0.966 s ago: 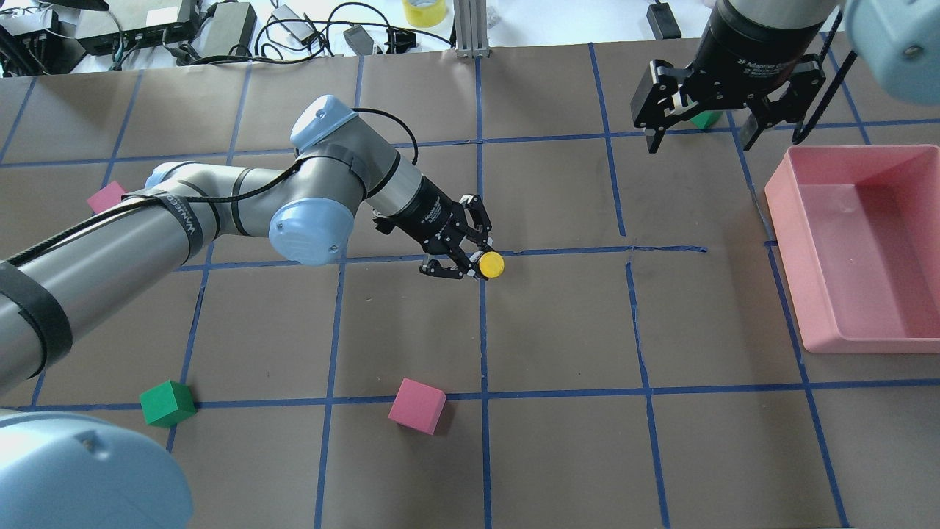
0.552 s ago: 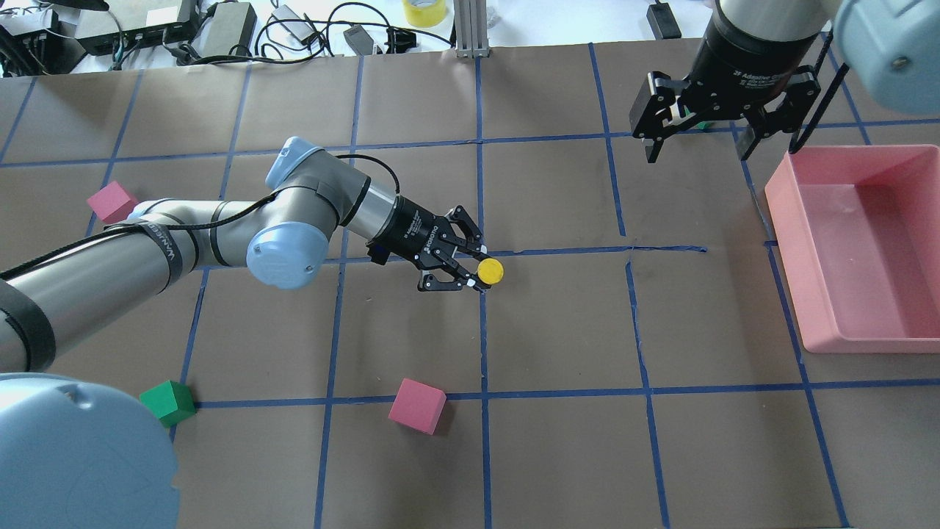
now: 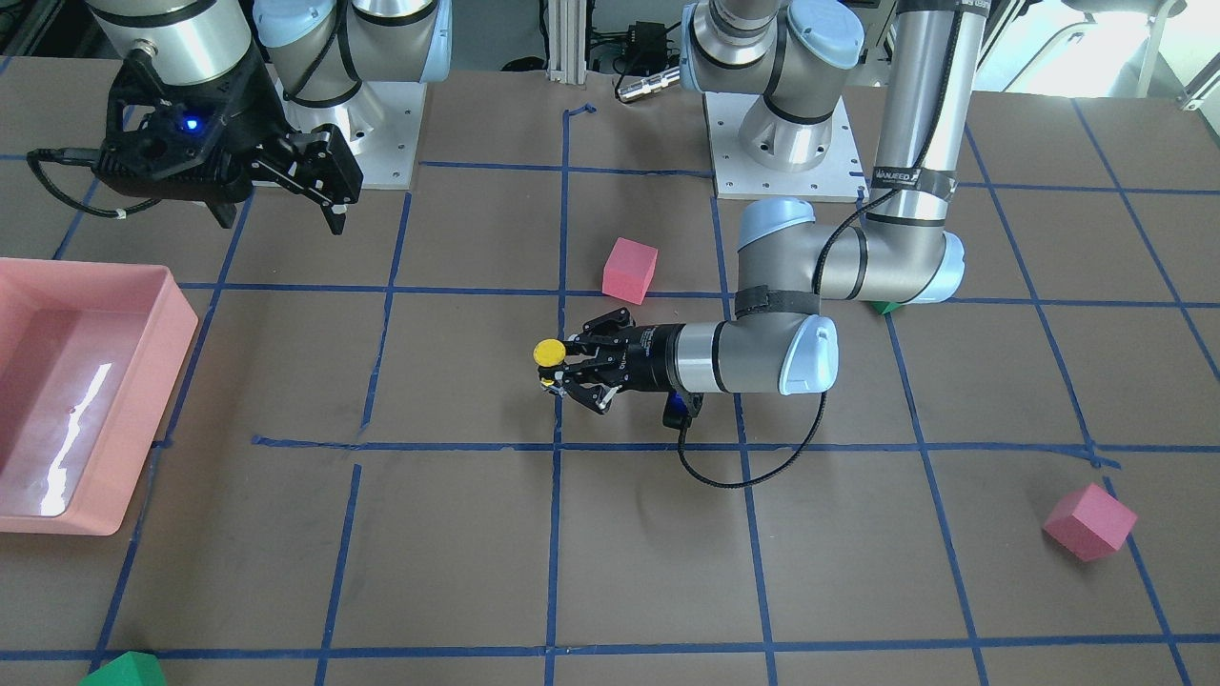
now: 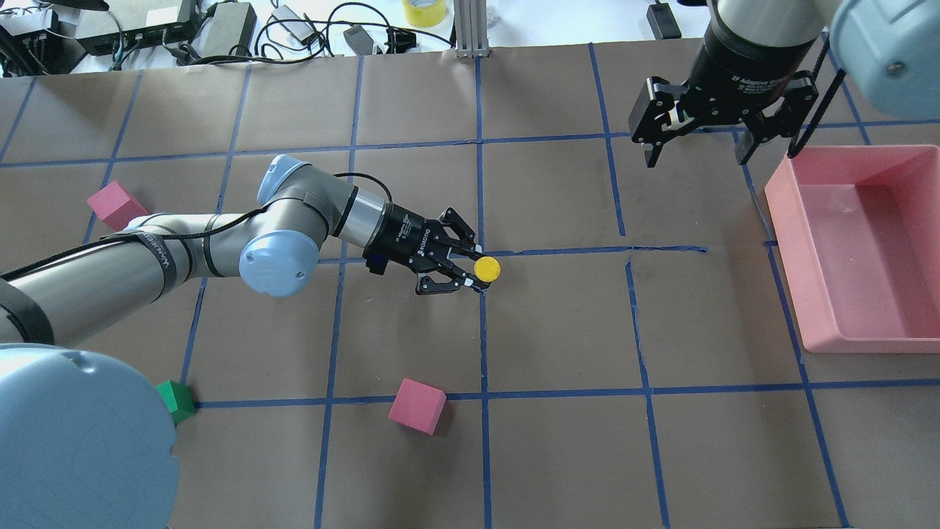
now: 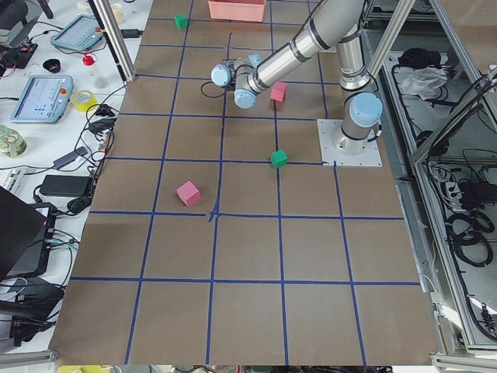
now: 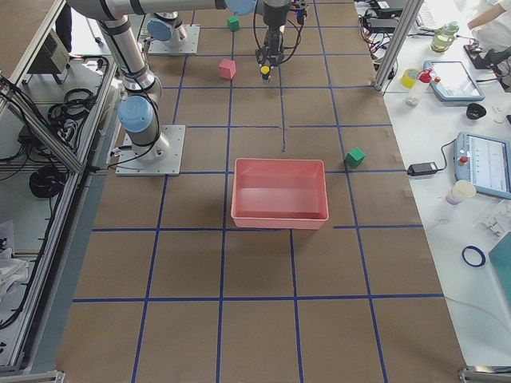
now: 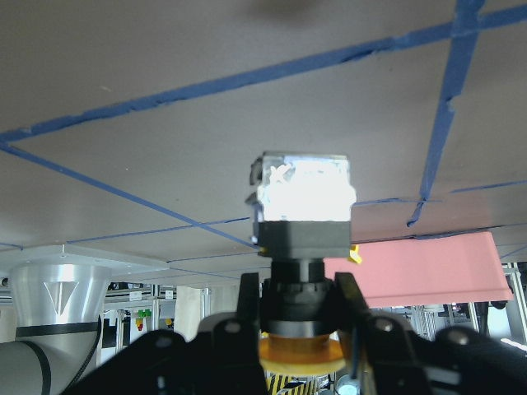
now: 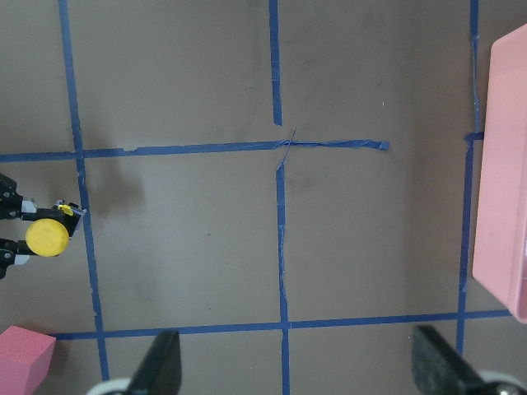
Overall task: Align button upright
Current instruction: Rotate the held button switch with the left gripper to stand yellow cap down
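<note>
Clamping the button point(image 4: 487, 269) by its black body, left gripper point(image 4: 474, 269) lying level; yellow cap up, grey base down, well above the table point(image 4: 558, 330) beside a blue tape crossing. Idle by the pink bin point(image 4: 866, 153), spread wide: right gripper point(image 4: 695, 156). Likely fault: toppling on release, from a base not yet seated flat.

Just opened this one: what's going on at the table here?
The left gripper is shut on the button, holding its black body with the yellow cap facing up, near the table's middle. The right gripper hangs open and empty near the pink bin. A pink cube lies nearby, untouched.
</note>
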Controlling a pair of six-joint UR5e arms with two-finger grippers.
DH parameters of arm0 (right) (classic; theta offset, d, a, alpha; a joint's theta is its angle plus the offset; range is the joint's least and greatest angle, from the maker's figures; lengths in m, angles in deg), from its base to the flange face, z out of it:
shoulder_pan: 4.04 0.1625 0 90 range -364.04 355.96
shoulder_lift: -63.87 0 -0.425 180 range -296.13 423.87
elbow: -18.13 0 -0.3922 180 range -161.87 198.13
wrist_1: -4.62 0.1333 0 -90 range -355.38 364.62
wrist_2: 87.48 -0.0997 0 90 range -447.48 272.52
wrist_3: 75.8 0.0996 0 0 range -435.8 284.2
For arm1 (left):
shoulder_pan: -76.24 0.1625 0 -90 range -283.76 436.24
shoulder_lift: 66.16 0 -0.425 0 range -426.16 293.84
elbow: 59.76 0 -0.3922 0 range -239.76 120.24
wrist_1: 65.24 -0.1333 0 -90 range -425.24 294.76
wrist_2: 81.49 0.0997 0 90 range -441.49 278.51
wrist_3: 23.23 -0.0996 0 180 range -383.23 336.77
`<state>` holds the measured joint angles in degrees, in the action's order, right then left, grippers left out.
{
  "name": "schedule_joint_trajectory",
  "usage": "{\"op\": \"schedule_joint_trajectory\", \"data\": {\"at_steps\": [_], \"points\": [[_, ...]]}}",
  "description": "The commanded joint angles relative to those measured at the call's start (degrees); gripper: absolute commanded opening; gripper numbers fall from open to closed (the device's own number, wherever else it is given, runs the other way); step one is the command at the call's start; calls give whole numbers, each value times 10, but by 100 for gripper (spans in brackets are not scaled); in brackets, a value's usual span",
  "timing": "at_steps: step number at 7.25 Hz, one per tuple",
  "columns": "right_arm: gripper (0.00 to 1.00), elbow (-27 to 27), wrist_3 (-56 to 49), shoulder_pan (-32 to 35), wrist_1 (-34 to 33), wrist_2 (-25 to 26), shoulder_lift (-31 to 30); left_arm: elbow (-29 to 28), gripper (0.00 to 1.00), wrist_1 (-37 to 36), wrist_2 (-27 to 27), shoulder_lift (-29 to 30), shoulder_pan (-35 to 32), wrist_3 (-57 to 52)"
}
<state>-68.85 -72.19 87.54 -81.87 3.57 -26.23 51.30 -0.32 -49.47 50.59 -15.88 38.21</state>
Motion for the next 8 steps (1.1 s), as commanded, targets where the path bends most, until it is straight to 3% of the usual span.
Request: {"op": "schedule_joint_trajectory", "data": {"at_steps": [1,4,5,7,8], "points": [[100,0,0,0,0,0,0,2,10,0,2,12,5,1],[100,0,0,0,0,1,0,8,19,1,2,18,5,4],[100,0,0,0,0,1,0,9,33,8,2,20,5,0],[100,0,0,0,0,1,0,13,43,17,-3,22,5,-10],[100,0,0,-1,0,1,0,13,60,17,-4,20,6,-7]]}}
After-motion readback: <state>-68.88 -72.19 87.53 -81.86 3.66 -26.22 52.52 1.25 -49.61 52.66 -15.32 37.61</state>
